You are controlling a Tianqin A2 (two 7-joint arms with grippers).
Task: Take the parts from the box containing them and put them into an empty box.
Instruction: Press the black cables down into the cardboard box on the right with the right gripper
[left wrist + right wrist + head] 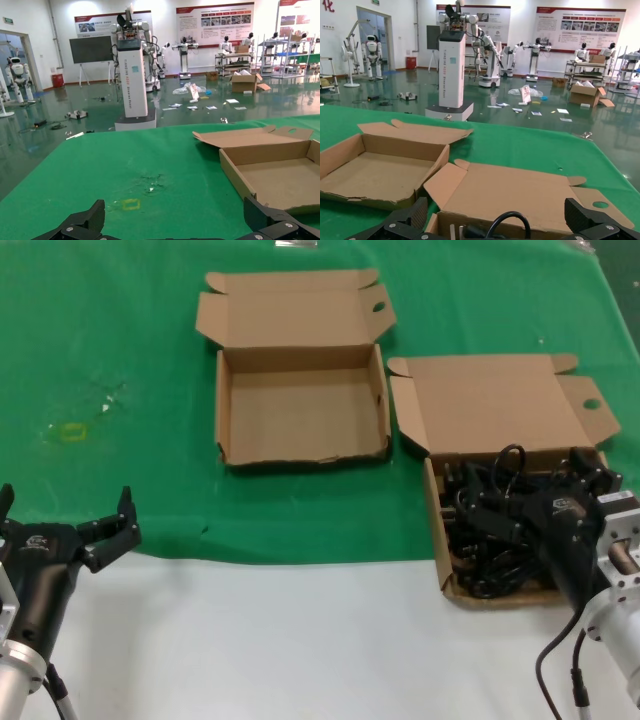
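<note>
The black power cords (pixel 490 540) lie tangled in the squarish brown box (pixel 437 530) at the right, its lid (pixel 490 405) folded back. My right gripper (pixel 535 490) is open, low over the cords, with one cord loop (pixel 507 220) rising between its fingers (pixel 496 210). The fingers do not close on it. The empty wide box (pixel 300 410) stands open at the middle back. It also shows in the right wrist view (pixel 375 172) and the left wrist view (pixel 280 175). My left gripper (pixel 65 502) is open and empty at the near left (pixel 175 212).
A green cloth (pixel 120 340) covers the far part of the table; the near part is bare white (pixel 280 640). A small yellow square mark (pixel 72 430) is on the cloth at the left. The two boxes stand close together.
</note>
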